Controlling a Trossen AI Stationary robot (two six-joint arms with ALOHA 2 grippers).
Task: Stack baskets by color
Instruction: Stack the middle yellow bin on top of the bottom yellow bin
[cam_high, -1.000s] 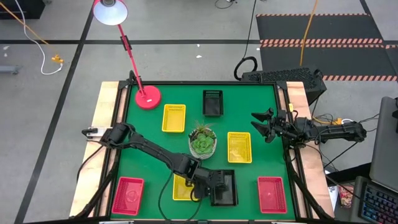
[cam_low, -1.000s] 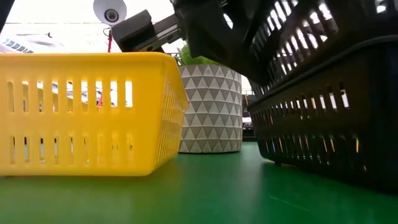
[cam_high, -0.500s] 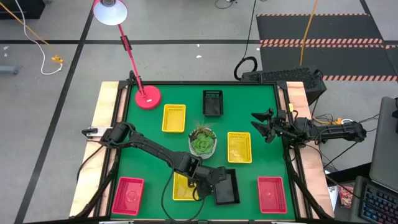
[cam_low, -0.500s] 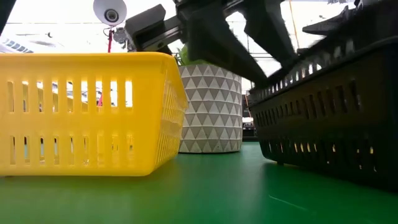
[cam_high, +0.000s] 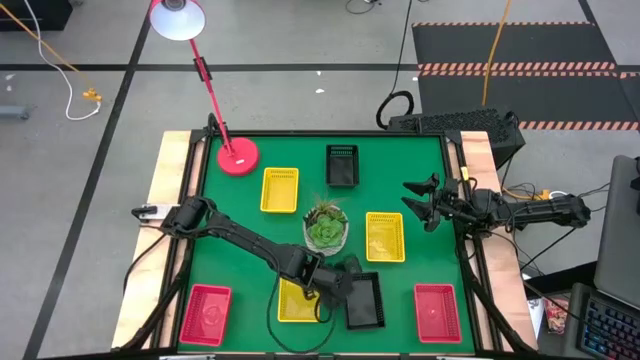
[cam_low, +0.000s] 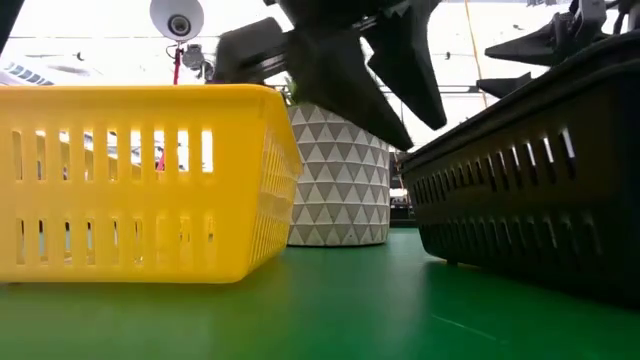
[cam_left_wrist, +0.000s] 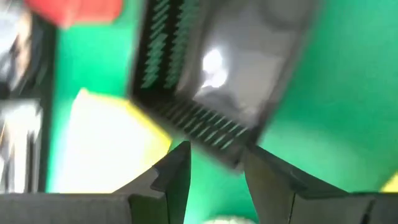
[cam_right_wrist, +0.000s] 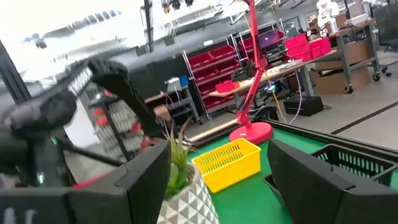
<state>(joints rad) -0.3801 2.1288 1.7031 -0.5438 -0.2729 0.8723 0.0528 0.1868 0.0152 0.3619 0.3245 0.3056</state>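
Note:
A black basket lies level on the green table near its front edge, also seen in the left wrist view and the low view. My left gripper hovers open just over that basket's left far corner, fingers slanting down, with the corner showing between the fingertips. A yellow basket sits just left of it, partly under my left arm. My right gripper waits open at the table's right edge. Other baskets lie singly: red, red, yellow, yellow, black.
A potted succulent in a patterned pot stands mid-table, just beyond my left gripper. A red lamp's round base sits at the far left corner, and its stem leans out over the far edge. Bare green mat shows between the baskets.
My left gripper has opened and let go of the black basket, and its wrist has rolled while staying in place. The basket, which hung tilted over the table, has dropped level onto it.

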